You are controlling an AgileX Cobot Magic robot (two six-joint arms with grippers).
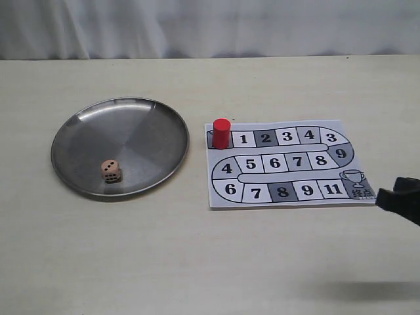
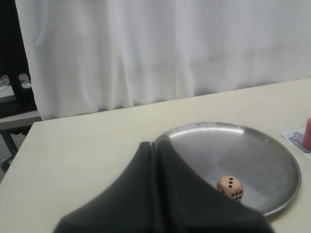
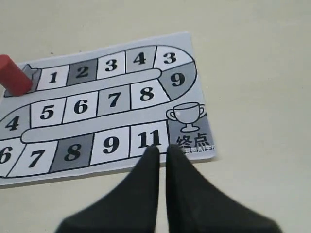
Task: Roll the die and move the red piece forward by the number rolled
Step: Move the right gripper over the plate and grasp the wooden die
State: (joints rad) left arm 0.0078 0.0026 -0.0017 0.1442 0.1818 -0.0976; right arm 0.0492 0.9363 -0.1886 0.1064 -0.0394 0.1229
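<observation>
Left wrist view has the left gripper [image 2: 156, 144] with its two black fingers pressed flat together and nothing between them. The rim of a round steel plate [image 2: 209, 124] lies just ahead of the tips. A little beyond them, the die [image 2: 230, 187] rests alone inside the plate, flat on one face, its pips too small to count surely. Farther out, a sliver of the red piece [image 2: 307, 133] is cut off by the frame, and a white curtain [image 2: 146, 48] hangs past the table [image 2: 87, 145]. Right wrist view shows the right gripper [image 3: 163, 149] closed to a thin slit and empty. Its tips are at the 11 and trophy squares of the paper game board [image 3: 97, 131], with the red piece at the board's far end beside square 1. Exterior view alone shows the piece standing upright, long axis vertical and flat top up, and it shows only the right gripper, just off the board's trophy corner.
</observation>
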